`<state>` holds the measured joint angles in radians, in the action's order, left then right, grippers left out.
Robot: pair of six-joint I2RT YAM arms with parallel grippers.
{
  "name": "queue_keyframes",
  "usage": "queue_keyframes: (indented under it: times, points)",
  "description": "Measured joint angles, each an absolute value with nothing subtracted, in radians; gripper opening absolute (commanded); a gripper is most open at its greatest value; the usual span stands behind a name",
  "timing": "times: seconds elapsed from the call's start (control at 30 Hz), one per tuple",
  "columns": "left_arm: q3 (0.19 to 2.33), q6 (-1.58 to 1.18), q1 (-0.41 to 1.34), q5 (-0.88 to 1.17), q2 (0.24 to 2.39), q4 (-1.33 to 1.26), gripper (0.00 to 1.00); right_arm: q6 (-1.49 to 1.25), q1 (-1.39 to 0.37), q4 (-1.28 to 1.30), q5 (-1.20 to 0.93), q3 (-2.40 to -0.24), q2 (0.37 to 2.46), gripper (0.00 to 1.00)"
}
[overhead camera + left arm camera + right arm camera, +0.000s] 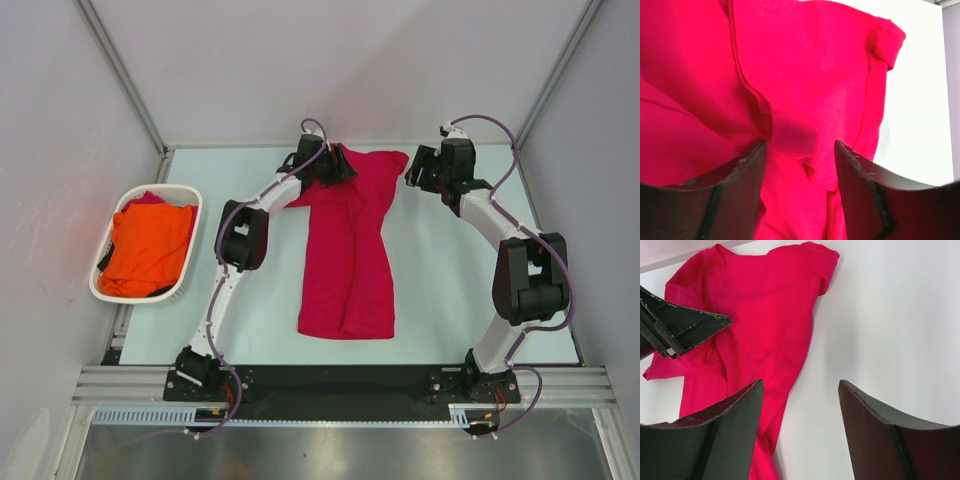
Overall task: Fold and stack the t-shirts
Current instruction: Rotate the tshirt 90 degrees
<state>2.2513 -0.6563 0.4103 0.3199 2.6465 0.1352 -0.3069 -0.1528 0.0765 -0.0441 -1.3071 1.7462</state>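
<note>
Lying crumpled in white basket [165, 189], orange t-shirt [145, 250]

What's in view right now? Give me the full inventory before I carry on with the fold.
crimson t-shirt: one, crimson red, mid-table, lying lengthwise with its sleeves at the far end, partly folded over itself
orange t-shirt: one, bright orange, bunched in the basket
red cloth: one bit, showing at the basket's far edge behind the orange shirt; what it is cannot be told
basket: one, white oval, left edge of the table
table: one, pale, under everything
left gripper: one, black fingers, open over the crimson shirt's far left part
right gripper: one, black fingers, open over bare table just right of the shirt's right sleeve
</note>
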Motion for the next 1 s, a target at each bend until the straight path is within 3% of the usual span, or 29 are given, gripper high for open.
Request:
queue_keyframes:
  times: [0.03,0.07,0.13,1.0]
  points:
    - [2.251,-0.658,0.410,0.320,2.646,0.134,0.43,-0.307,-0.153,0.078,-0.045,-1.307,1.746,0.67]
    - [2.251,-0.664,0.411,0.321,2.646,0.126,0.20,-0.307,-0.153,0.078,-0.047,-1.307,1.746,0.67]
    - [2.251,-0.670,0.411,0.323,2.646,0.108,0.01,-0.307,-0.153,0.078,-0.051,-1.307,1.746,0.67]
    - [2.023,-0.618,0.349,0.243,2.455,-0.014,0.00,-0.322,-0.152,0.084,-0.097,-1.283,1.766,0.64]
